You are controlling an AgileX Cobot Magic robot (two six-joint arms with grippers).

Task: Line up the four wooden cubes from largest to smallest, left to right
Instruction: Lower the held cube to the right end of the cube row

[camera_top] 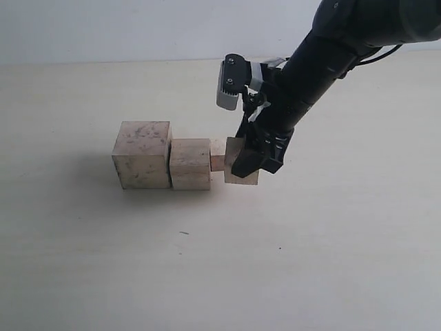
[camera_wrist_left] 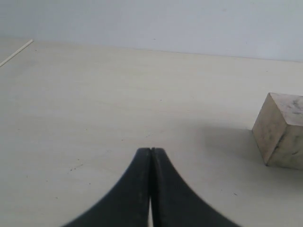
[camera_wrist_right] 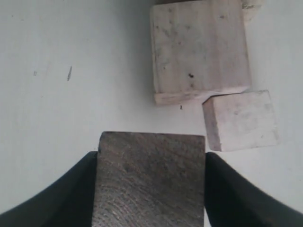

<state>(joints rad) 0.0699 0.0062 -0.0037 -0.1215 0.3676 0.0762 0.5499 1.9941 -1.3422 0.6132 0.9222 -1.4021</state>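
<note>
The largest wooden cube (camera_top: 142,154) stands at the left, with the second-largest cube (camera_top: 190,163) touching its right side. The smallest cube (camera_top: 218,157) sits just right of that, a little further back. My right gripper (camera_top: 251,160) is shut on the third cube (camera_top: 236,163), holding it right of the smallest one, close to the table. In the right wrist view the held cube (camera_wrist_right: 150,177) fills the jaws, with the second-largest cube (camera_wrist_right: 199,47) and the smallest cube (camera_wrist_right: 240,119) beyond it. My left gripper (camera_wrist_left: 151,150) is shut on nothing, with the largest cube (camera_wrist_left: 282,131) off to one side.
A pale tabletop (camera_top: 138,262) spreads all round the row, with open surface in front and to the right. The right arm (camera_top: 324,55) reaches in from the upper right. A light wall (camera_top: 103,27) stands behind the table.
</note>
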